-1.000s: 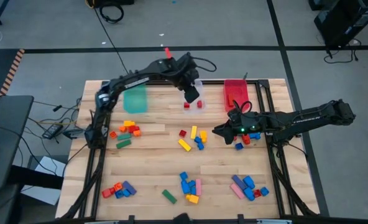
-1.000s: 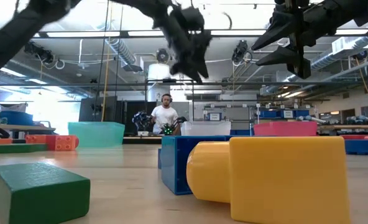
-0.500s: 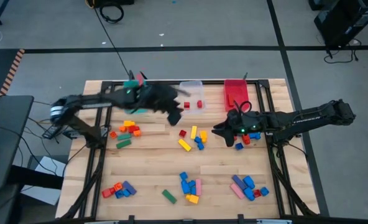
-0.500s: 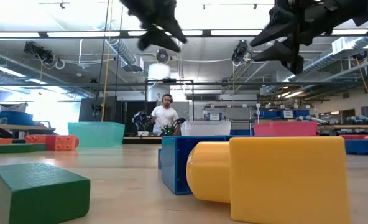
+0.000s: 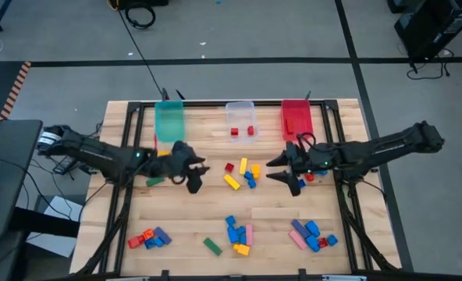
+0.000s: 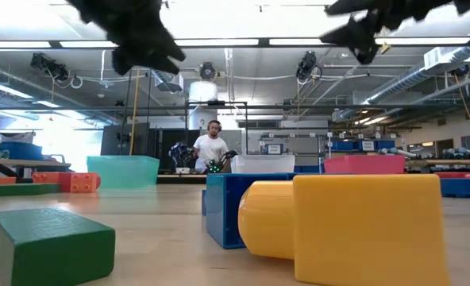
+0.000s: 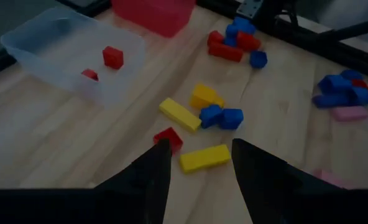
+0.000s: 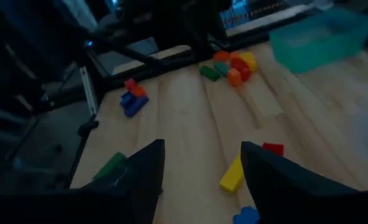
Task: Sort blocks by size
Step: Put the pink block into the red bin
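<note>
Blocks lie in loose groups on the wooden table: a red, yellow and blue group at the centre (image 5: pixel 243 173), an orange and green group at the left (image 5: pixel 162 161), and more along the near edge (image 5: pixel 237 234). Two red blocks (image 5: pixel 243 131) rest on the clear bin's floor. My left gripper (image 5: pixel 193 176) hangs open and empty above the table, just left of the centre group (image 7: pixel 202 134). My right gripper (image 5: pixel 287 176) hangs open and empty right of that group, beside a red and blue group (image 5: pixel 310 176).
A teal bin (image 5: pixel 169 121), a clear bin (image 5: pixel 240 109) and a red bin (image 5: pixel 296 117) stand in a row at the far edge. A black frame (image 5: pixel 120 195) runs along the table's sides. A person stands in the room beyond (image 6: pixel 211 147).
My left gripper has swung from above the clear bin toward the table's left and near edges and sunk a little, staying open. My right gripper has risen slightly and rolled about its own axis, and its fingers stand wider apart.
</note>
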{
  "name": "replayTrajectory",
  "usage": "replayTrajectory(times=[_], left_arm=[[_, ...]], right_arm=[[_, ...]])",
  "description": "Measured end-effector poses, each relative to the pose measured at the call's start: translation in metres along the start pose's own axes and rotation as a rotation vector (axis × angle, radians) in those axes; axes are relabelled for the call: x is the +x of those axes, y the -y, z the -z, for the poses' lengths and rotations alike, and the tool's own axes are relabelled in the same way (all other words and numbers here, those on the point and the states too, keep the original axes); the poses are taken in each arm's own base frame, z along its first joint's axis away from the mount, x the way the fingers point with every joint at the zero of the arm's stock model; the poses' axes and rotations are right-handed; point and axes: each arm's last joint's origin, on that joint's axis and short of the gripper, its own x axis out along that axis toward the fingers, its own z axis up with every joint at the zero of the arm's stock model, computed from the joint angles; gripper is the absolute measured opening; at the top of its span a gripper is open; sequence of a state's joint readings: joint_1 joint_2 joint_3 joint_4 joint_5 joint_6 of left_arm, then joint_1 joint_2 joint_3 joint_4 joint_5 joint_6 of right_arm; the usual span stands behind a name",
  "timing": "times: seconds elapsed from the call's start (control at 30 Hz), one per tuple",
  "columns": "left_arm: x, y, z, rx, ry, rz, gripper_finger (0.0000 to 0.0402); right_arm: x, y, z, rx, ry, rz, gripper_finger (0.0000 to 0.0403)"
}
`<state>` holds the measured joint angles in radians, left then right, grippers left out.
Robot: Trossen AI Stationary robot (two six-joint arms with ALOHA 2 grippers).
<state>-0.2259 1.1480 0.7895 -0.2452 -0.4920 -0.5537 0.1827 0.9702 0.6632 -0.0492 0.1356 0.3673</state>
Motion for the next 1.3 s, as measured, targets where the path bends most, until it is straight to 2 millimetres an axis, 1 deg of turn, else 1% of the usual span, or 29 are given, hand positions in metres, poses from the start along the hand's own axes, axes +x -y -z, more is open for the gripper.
replayTrajectory(times=[0.1,0.2,0.27,0.37,0.5,0.7,0.87,1.03,1.13,1.3], left_arm=[[-0.001,0.004,0.016,0.008,0.001,-0.014,0.0177],[-0.002,0.005,0.026,0.034,-0.018,-0.013,0.0177],[-0.002,0.005,0.030,0.045,-0.028,-0.012,0.0177],[-0.003,0.007,0.032,0.056,-0.033,-0.003,0.0177],[-0.005,0.008,0.034,0.069,-0.044,0.002,0.0177],[-0.007,0.011,0.038,0.091,-0.060,0.012,0.0177],[-0.010,0.015,0.040,0.104,-0.065,0.032,0.0177],[-0.012,0.017,0.042,0.110,-0.067,0.047,0.0177],[-0.012,0.017,0.042,0.110,-0.066,0.047,0.0177],[-0.012,0.018,0.041,0.100,-0.065,0.057,0.0177]], right_arm=[[-0.001,-0.017,-0.011,-0.087,-0.073,0.023,0.0238],[0.005,-0.037,-0.020,-0.172,-0.189,0.040,0.0240],[0.013,-0.051,-0.023,-0.216,-0.276,0.053,0.0240],[0.032,-0.070,-0.020,-0.282,-0.428,0.068,0.0240],[0.061,-0.092,-0.006,-0.398,-0.606,0.060,0.0240],[0.106,-0.115,0.034,-0.574,-0.778,0.002,0.0241],[0.134,-0.125,0.063,-0.653,-0.879,-0.058,0.0239],[0.151,-0.124,0.079,-0.817,-0.909,-0.134,0.0237],[0.159,-0.122,0.084,-0.877,-0.901,-0.165,0.0238],[0.166,-0.121,0.087,-0.902,-0.892,-0.265,0.0237]])
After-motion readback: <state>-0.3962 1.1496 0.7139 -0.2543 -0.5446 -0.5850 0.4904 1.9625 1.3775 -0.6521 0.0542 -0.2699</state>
